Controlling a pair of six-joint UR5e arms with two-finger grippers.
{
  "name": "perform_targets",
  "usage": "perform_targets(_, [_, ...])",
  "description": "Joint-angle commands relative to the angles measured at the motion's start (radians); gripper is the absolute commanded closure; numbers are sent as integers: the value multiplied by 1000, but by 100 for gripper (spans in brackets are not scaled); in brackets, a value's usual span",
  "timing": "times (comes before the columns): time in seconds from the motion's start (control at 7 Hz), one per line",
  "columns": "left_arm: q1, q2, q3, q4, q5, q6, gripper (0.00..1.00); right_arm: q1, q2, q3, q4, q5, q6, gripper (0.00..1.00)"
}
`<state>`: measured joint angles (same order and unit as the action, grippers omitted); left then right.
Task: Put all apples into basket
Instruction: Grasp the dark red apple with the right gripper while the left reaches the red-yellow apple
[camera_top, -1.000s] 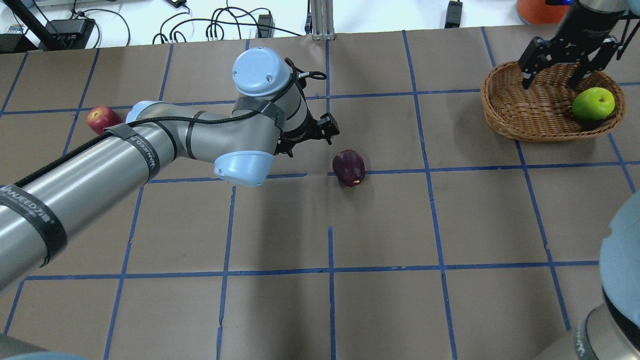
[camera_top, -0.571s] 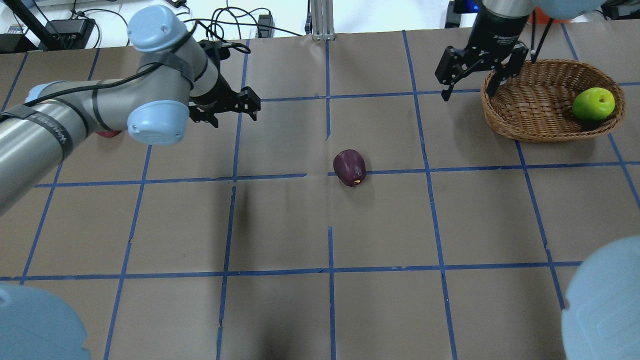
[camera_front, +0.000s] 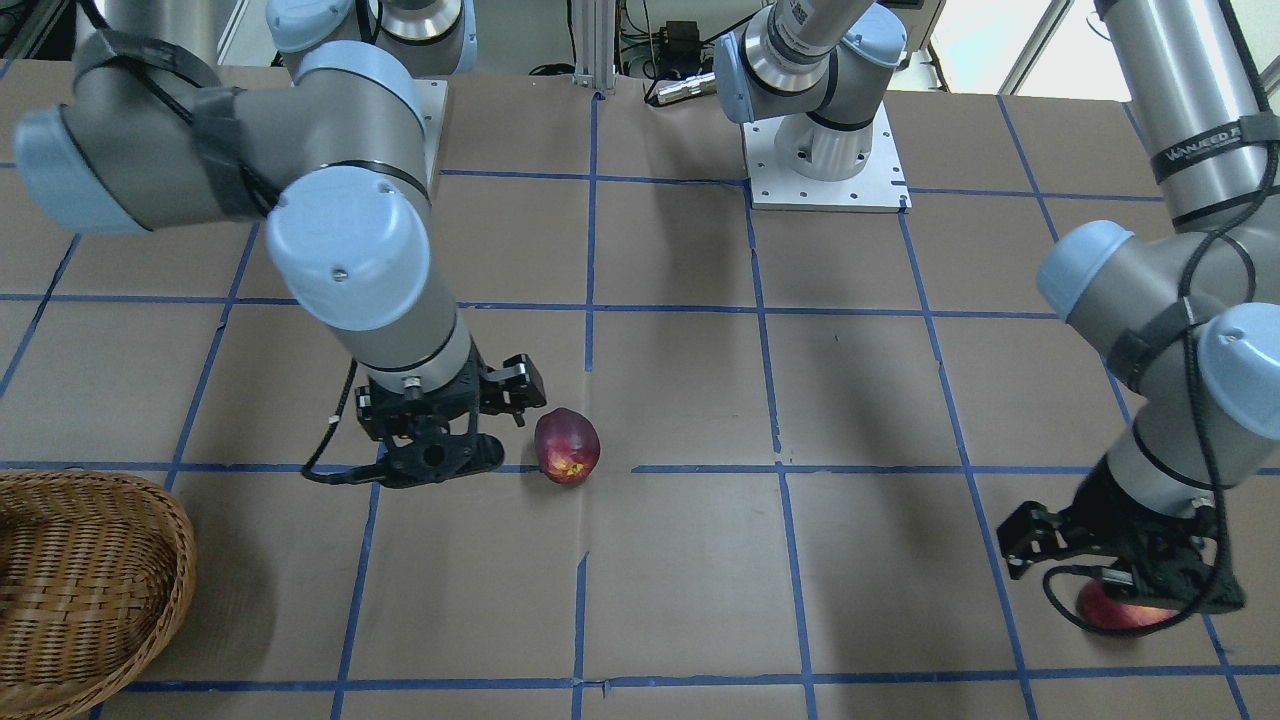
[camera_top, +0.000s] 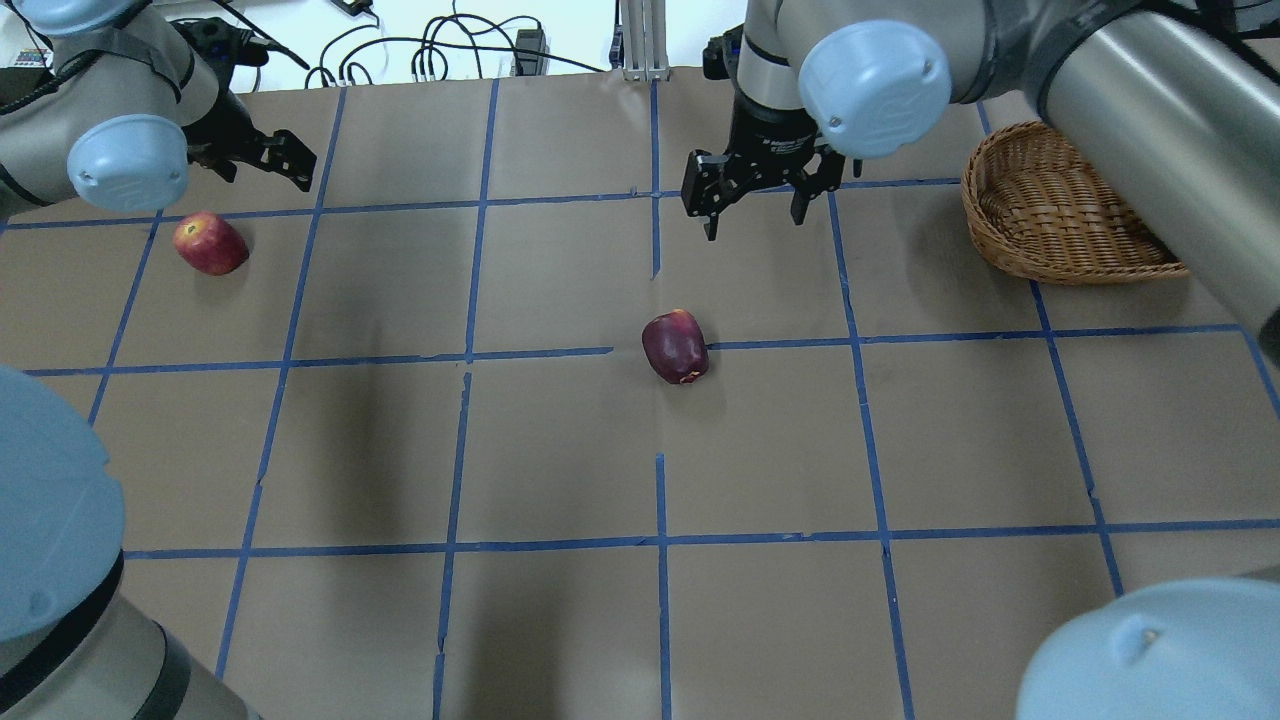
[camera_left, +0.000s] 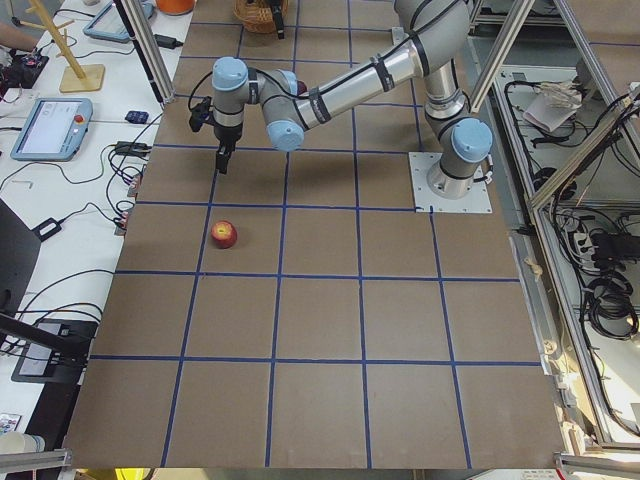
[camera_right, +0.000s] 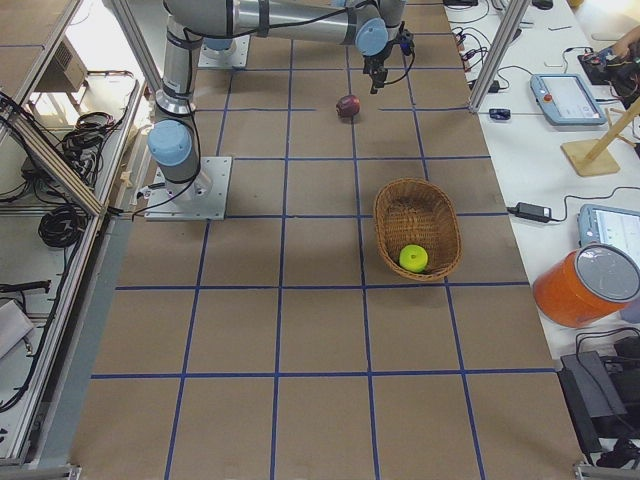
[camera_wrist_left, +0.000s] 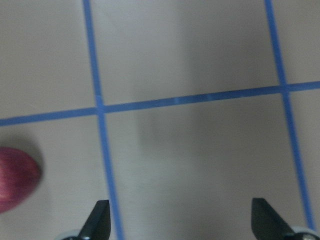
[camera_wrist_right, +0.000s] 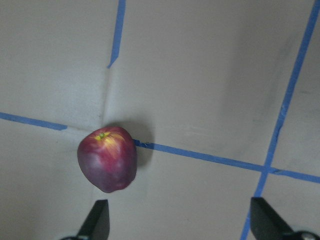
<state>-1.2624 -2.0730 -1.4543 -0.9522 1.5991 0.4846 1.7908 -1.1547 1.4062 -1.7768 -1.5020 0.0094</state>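
Observation:
The dark maroon apple (camera_top: 676, 347) lies mid-table and shows in the right wrist view (camera_wrist_right: 107, 159). My right gripper (camera_top: 755, 215) is open and empty, beyond and slightly right of it, apart from it (camera_front: 455, 430). The lighter red apple (camera_top: 210, 243) lies at the far left. My left gripper (camera_top: 262, 165) is open and empty, close by it (camera_front: 1110, 560); that apple shows at the left wrist view's left edge (camera_wrist_left: 15, 182). The yellow-green apple (camera_right: 413, 258) sits in the wicker basket (camera_right: 415, 225) at the far right (camera_top: 1050, 220); my right arm hides it from overhead.
Blue tape lines grid the brown table cover. Cables and power bricks (camera_top: 440, 55) lie beyond the far edge. An orange bucket (camera_right: 585, 280) and tablets stand on a side bench. The arm bases (camera_front: 825, 150) are bolted at the table's robot side.
My left arm has swung left, from the maroon apple to the red one. My right arm has moved left from over the basket toward the maroon apple, which has shifted slightly left.

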Motion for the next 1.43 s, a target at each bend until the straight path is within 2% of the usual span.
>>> perform_targets(0.0, [67,-96,115,-14,47,66,0,82,47,86,-205,2,43,0])
perform_targets(0.43, [141,-217,239,-152,38,81,0,90,93,146,-259,3,41,0])
perform_targets(0.71, [152,-248,221,-178,36,150,0,117,125,181,-317,5,46,0])
perform_targets(1.14, [152,-275,216,-200,21,155,0,119,139,235,-331,-9,46,0])
perform_targets(1.29, [152,-277,218,-198,21,178,5,117,141,256,-369,-14,47,0])
